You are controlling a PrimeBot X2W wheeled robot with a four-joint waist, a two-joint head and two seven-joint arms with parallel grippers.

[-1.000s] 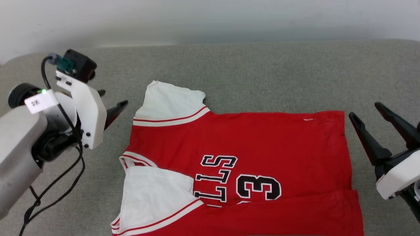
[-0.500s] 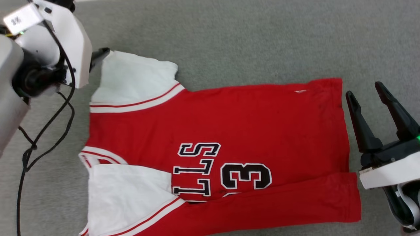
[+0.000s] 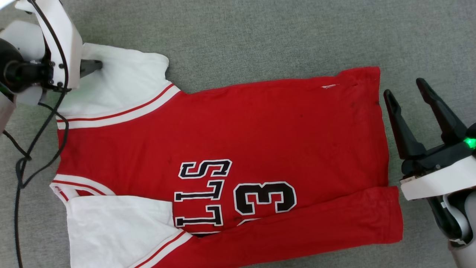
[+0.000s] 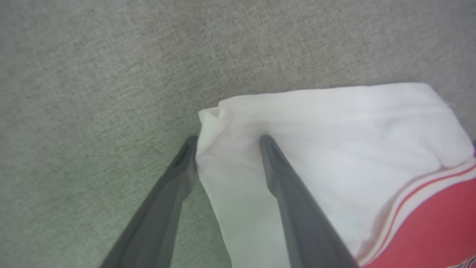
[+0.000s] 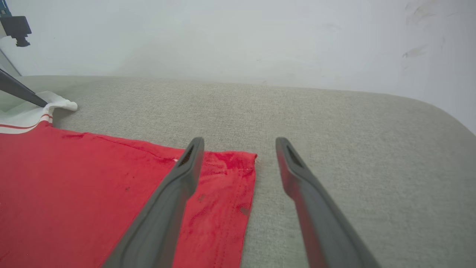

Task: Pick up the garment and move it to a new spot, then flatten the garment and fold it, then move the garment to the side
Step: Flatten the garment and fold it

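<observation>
The left gripper (image 4: 228, 138) stands open astride the far corner of the white sleeve (image 4: 334, 149) of the garment (image 3: 223, 130). One finger is on the grey fabric surface (image 3: 260, 33) just outside the sleeve's edge, and the other is on the white cloth. The garment lies flat across the middle of that surface, collar to the left and hem to the right, its near side folded over in a long red strip, with bare grey room beyond its far edge up to the pale wall (image 5: 223, 37). At the hem's far corner the right gripper (image 3: 405, 87) is open and holds nothing, one finger over the red edge, the other over bare surface that runs on to the right.
</observation>
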